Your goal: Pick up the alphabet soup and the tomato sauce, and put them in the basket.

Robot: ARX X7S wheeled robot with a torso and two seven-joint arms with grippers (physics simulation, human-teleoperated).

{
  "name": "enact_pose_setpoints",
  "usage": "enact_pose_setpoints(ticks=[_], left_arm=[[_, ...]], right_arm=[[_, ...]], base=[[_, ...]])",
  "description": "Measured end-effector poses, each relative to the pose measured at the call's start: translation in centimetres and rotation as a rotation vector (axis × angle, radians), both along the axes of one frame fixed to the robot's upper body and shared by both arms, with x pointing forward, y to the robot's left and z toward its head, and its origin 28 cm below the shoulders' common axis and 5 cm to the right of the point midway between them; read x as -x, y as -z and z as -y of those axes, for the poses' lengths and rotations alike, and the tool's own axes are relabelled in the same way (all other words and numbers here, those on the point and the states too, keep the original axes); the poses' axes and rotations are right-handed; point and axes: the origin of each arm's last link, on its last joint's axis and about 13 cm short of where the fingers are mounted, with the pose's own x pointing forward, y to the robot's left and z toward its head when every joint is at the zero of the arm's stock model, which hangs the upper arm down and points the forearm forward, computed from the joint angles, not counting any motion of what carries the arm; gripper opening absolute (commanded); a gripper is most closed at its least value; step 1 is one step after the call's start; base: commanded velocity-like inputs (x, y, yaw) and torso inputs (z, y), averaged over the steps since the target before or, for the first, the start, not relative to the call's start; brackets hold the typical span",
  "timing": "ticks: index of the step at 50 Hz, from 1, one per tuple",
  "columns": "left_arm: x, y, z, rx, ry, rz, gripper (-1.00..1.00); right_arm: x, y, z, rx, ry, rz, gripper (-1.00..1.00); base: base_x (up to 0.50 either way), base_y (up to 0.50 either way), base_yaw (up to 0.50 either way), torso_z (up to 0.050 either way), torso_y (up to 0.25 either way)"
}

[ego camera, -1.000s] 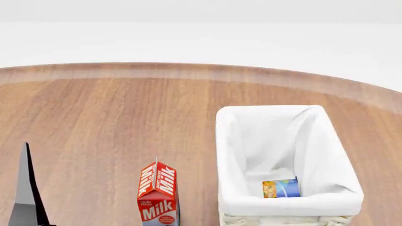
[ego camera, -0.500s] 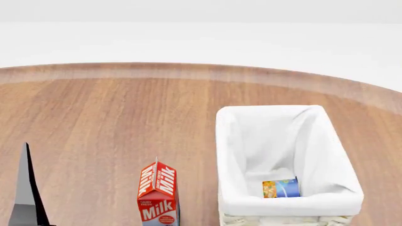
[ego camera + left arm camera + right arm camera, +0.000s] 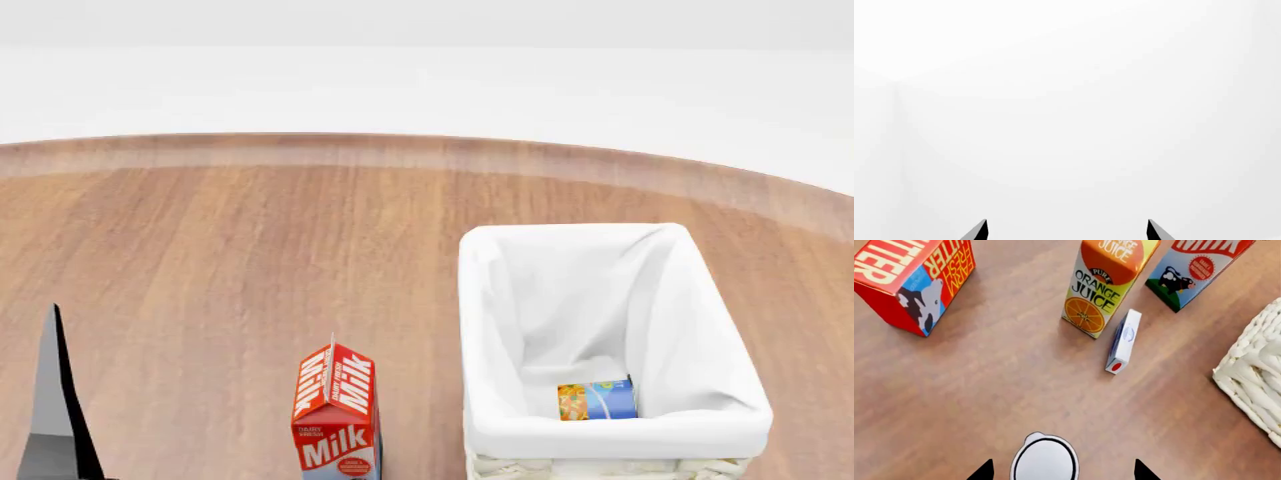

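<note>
Barely altered in the head view from half a second ago. Holds the right gripper [image 3: 1062,471] spread wide, fingertips either side of a pale-topped can [image 3: 1045,460] without touching it, label hidden. Beyond, takes in a small white box [image 3: 1123,342] on the wooden table [image 3: 987,390], then an orange juice carton [image 3: 1107,285], a butter box [image 3: 911,280] and a milk carton [image 3: 1194,270]. Keeps the left gripper [image 3: 1066,232] parted too, facing blank white. Finds the alphabet soup [image 3: 597,398] on its side inside the basket [image 3: 614,435].
</note>
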Motion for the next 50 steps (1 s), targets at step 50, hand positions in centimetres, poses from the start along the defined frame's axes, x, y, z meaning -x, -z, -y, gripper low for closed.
enact_pose_setpoints(ticks=[50], left_arm=[[0.0,0.1,-0.1,0.003,-0.002,-0.002,1.0]], right_arm=[[0.1,3.1,-0.9,-0.001,0.001,-0.015,1.0]], base=[[0.0,0.0,0.0,0.0,0.0]])
